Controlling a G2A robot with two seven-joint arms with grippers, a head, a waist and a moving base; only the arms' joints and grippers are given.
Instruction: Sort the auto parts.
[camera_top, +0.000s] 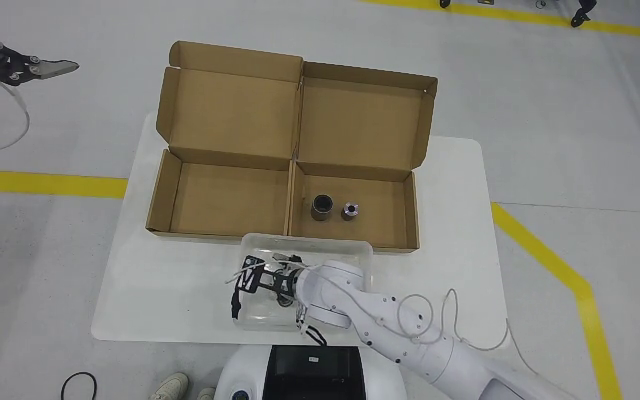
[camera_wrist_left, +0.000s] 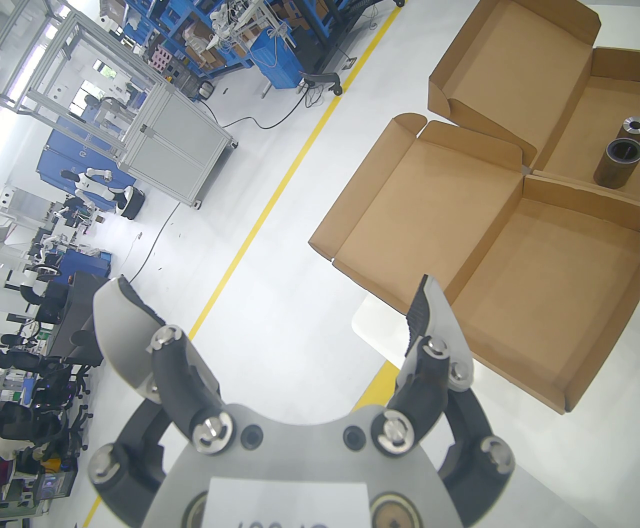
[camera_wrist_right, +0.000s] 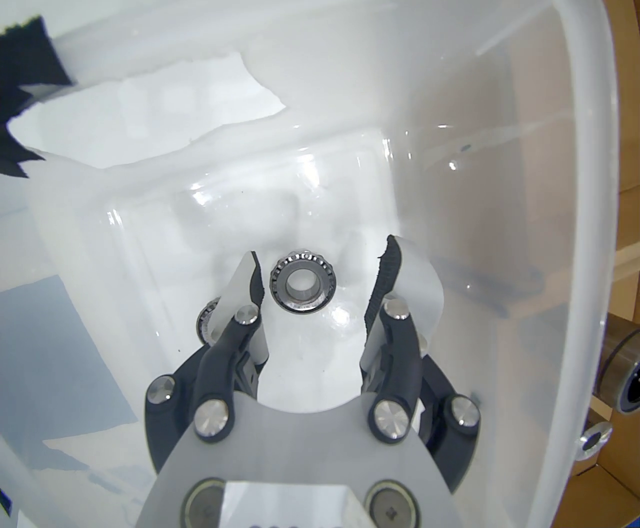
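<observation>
The right hand (camera_wrist_right: 322, 254) is down inside the clear bin (camera_wrist_right: 575, 240), with its fingers apart. A small shiny bearing (camera_wrist_right: 278, 286) lies on the bin floor between the fingertips, not gripped. The left hand (camera_wrist_left: 274, 289) is wide open too, out over the floor, away from the tabletop (camera_top: 440, 200).

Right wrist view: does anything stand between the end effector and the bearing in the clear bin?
Nothing visible does. The bearing lies on the floor of the clear bin, just ahead of the open right end effector.
</observation>
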